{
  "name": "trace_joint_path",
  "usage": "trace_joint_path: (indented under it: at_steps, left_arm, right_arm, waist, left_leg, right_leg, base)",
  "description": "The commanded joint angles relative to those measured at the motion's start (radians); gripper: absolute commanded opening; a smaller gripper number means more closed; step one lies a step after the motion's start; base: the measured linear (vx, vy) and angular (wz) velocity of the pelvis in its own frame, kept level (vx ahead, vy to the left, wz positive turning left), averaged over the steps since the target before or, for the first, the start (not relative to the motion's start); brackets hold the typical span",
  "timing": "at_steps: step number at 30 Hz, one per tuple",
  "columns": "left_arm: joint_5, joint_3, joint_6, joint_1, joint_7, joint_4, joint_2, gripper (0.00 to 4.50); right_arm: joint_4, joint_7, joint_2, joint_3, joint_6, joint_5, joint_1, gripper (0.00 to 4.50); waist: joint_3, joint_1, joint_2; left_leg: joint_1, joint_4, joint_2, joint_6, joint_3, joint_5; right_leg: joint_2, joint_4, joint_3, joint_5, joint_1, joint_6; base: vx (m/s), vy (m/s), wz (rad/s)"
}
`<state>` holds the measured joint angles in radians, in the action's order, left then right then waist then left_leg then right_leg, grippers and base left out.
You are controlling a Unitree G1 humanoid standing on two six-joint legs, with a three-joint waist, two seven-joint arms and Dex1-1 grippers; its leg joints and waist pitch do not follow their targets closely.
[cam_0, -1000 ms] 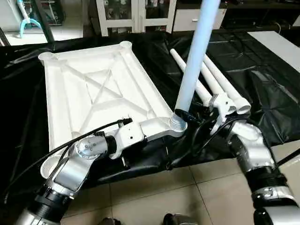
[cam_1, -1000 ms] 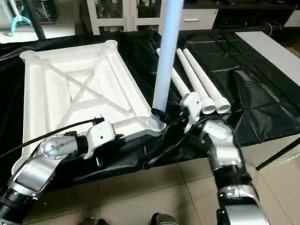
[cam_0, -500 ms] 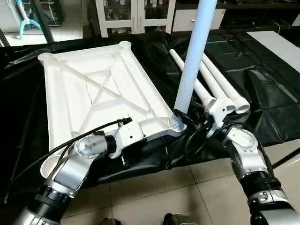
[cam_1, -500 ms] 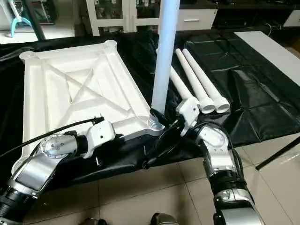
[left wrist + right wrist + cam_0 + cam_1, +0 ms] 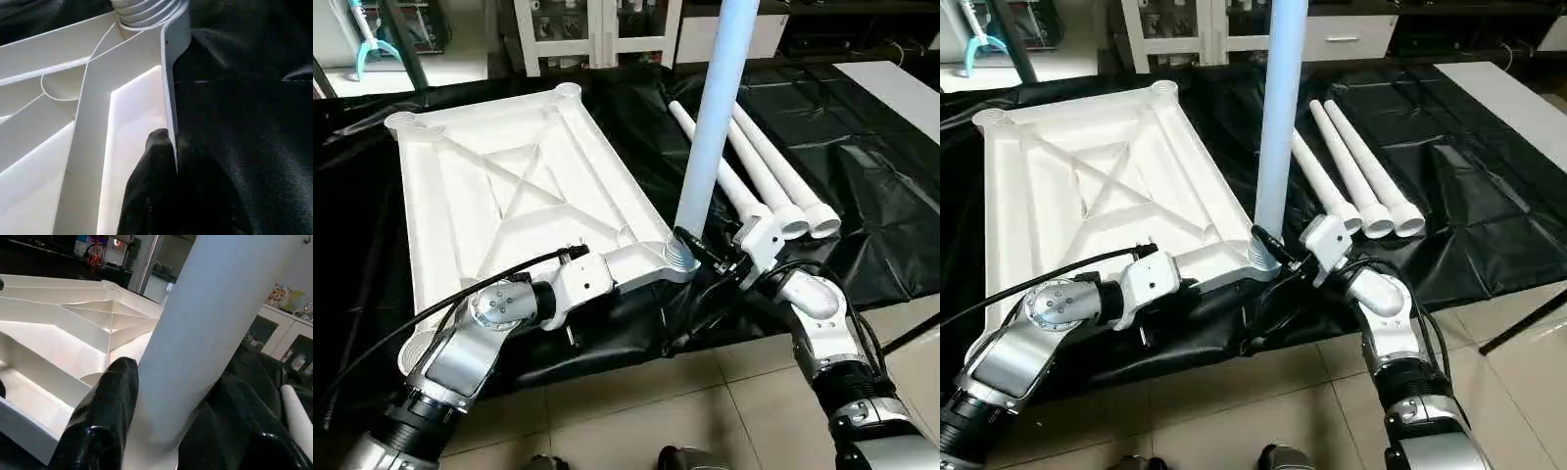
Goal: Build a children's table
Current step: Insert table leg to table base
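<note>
The white tabletop (image 5: 509,186) lies underside up on a black cloth, its X ribs showing. One white leg (image 5: 710,127) stands nearly upright in the near right corner socket (image 5: 678,257). My right gripper (image 5: 166,421) is shut on that leg just above the socket, with one black finger (image 5: 105,411) on each side of the tube. My left gripper (image 5: 168,147) is shut on the tabletop's near rim, a short way left of the same corner. Three more legs (image 5: 773,166) lie side by side on the cloth to the right.
The black cloth (image 5: 862,196) covers a table under the parts, and beige tiles (image 5: 636,411) begin just in front of it. White cabinets (image 5: 597,29) stand at the back. A white board (image 5: 901,93) lies at the far right.
My right wrist has swung nearer and to the left around the leg's base, and the leg now leans a little less to the right. The left arm has held still.
</note>
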<state>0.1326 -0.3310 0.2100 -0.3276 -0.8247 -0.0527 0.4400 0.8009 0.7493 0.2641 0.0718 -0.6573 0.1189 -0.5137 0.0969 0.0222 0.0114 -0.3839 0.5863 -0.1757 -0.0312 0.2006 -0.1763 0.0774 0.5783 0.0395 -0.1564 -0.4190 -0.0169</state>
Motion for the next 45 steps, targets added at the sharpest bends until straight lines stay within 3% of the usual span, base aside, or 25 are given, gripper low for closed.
trace_joint_path:
  at_steps: [1, 2, 5, 7, 9, 13, 18, 25, 30, 33, 38, 42, 43, 45]
  left_arm:
    - [0.000, -0.075, -0.019, 0.022, -0.058, -0.004, -0.004, 0.00]
    - [0.000, -0.075, -0.019, 0.022, -0.058, -0.004, -0.004, 0.00]
    - [0.001, -0.075, -0.020, 0.023, -0.058, -0.004, -0.003, 0.00]
    - [0.001, -0.074, -0.022, 0.022, -0.058, -0.005, -0.001, 0.00]
    - [0.002, -0.074, -0.023, 0.022, -0.059, -0.006, 0.000, 0.00]
    - [0.003, -0.074, -0.026, 0.022, -0.058, -0.008, 0.000, 0.00]
    - [0.004, -0.075, -0.030, 0.021, -0.057, -0.010, 0.000, 0.00]
    - [0.007, -0.078, -0.037, 0.020, -0.055, -0.017, -0.008, 0.00]
    - [0.014, -0.086, -0.048, 0.024, -0.052, -0.018, -0.004, 0.00]
    - [0.013, -0.092, -0.053, 0.023, -0.052, -0.013, -0.008, 0.00]
    - [0.015, -0.100, -0.055, 0.018, -0.050, -0.009, -0.016, 0.00]
    - [0.018, -0.103, -0.061, 0.021, -0.050, -0.010, -0.017, 0.00]
    - [0.019, -0.105, -0.062, 0.024, -0.052, -0.007, -0.016, 0.00]
    - [0.019, -0.105, -0.063, 0.025, -0.053, -0.007, -0.016, 0.00]
  right_arm:
    - [0.020, -0.009, 0.056, 0.024, -0.022, -0.126, -0.024, 1.93]
    - [0.020, -0.009, 0.051, 0.016, -0.006, -0.112, -0.025, 1.93]
    - [0.010, 0.046, 0.011, -0.044, 0.155, 0.040, -0.028, 1.93]
    - [-0.008, 0.097, 0.005, -0.060, 0.207, 0.099, -0.024, 1.93]
    - [-0.022, 0.127, 0.004, -0.067, 0.241, 0.138, -0.021, 2.50]
    - [-0.035, 0.150, 0.010, -0.073, 0.261, 0.173, -0.017, 2.77]
    - [-0.098, 0.172, 0.028, -0.115, 0.342, 0.234, 0.004, 3.25]
    - [-0.169, 0.157, 0.039, -0.163, 0.410, 0.289, 0.040, 3.83]
    - [-0.313, 0.253, 0.063, -0.132, 0.614, 0.372, 0.089, 4.22]
    - [-0.314, 0.258, 0.071, -0.126, 0.654, 0.363, 0.063, 4.49]
    - [-0.264, 0.258, 0.088, -0.127, 0.706, 0.356, -0.002, 4.49]
    - [-0.242, 0.295, 0.130, -0.107, 0.777, 0.337, -0.035, 4.49]
    - [-0.224, 0.318, 0.142, -0.103, 0.794, 0.334, -0.052, 4.49]
    - [-0.221, 0.324, 0.145, -0.103, 0.799, 0.334, -0.055, 4.49]
  waist:
    - [-0.061, 0.002, 0.007]
    - [-0.060, 0.002, 0.005]
    - [-0.059, 0.005, 0.004]
    - [-0.059, 0.003, 0.003]
    - [-0.060, 0.002, 0.003]
    - [-0.063, 0.000, 0.004]
    - [-0.068, -0.006, 0.002]
    - [-0.069, -0.015, 0.000]
    - [-0.073, -0.024, -0.001]
    - [-0.075, -0.024, -0.001]
    - [-0.078, -0.024, -0.001]
    - [-0.079, -0.029, 0.005]
    - [-0.079, -0.027, 0.010]
    - [-0.079, -0.030, 0.008]
  left_leg:
    - [0.018, -0.076, -0.054, 0.073, -0.023, -0.312]
    - [0.018, -0.077, -0.055, 0.072, -0.024, -0.320]
    - [0.017, -0.080, -0.055, 0.067, -0.026, -0.340]
    - [0.020, -0.080, -0.057, 0.063, -0.027, -0.353]
    - [0.021, -0.080, -0.057, 0.060, -0.026, -0.356]
    - [0.019, -0.079, -0.056, 0.059, -0.026, -0.334]
    - [0.021, -0.076, -0.057, 0.074, -0.022, -0.283]
    - [0.023, -0.075, -0.057, 0.078, -0.020, -0.263]
    - [0.022, -0.074, -0.056, 0.087, -0.021, -0.240]
    - [0.021, -0.072, -0.056, 0.083, -0.021, -0.240]
    - [0.022, -0.071, -0.055, 0.071, -0.022, -0.232]
    - [0.024, -0.065, -0.054, 0.088, -0.018, -0.190]
    - [0.020, -0.064, -0.053, 0.094, -0.016, -0.181]
    - [0.019, -0.063, -0.054, 0.100, -0.017, -0.173]
  right_leg:
    - [0.055, -0.070, -0.038, -0.339, 0.032, -0.208]
    - [0.054, -0.070, -0.037, -0.349, 0.032, -0.207]
    - [0.053, -0.071, -0.036, -0.368, 0.033, -0.202]
    - [0.054, -0.073, -0.037, -0.374, 0.032, -0.201]
    - [0.054, -0.073, -0.038, -0.371, 0.030, -0.202]
    - [0.055, -0.071, -0.038, -0.349, 0.033, -0.208]
    - [0.054, -0.065, -0.038, -0.283, 0.036, -0.225]
    - [0.054, -0.065, -0.037, -0.279, 0.037, -0.225]
    - [0.052, -0.063, -0.036, -0.260, 0.044, -0.216]
    - [0.055, -0.063, -0.036, -0.277, 0.042, -0.216]
    - [0.055, -0.062, -0.035, -0.284, 0.041, -0.218]
    - [0.054, -0.057, -0.035, -0.240, 0.043, -0.229]
    - [0.055, -0.057, -0.035, -0.237, 0.045, -0.230]
    - [0.057, -0.056, -0.035, -0.236, 0.046, -0.228]
  base:
    - [0.000, 0.000, 0.00]
    - [0.000, 0.000, 0.00]
    - [0.000, 0.000, 0.00]
    - [0.000, 0.000, 0.00]
    - [0.000, 0.000, 0.00]
    - [0.000, 0.000, 0.00]
    - [0.000, 0.000, 0.00]
    - [0.000, 0.000, 0.00]
    - [0.000, 0.000, 0.00]
    - [0.000, 0.000, 0.00]
    - [0.000, 0.000, 0.00]
    - [0.000, 0.000, 0.00]
    - [0.000, 0.000, 0.00]
    - [0.000, 0.000, 0.00]
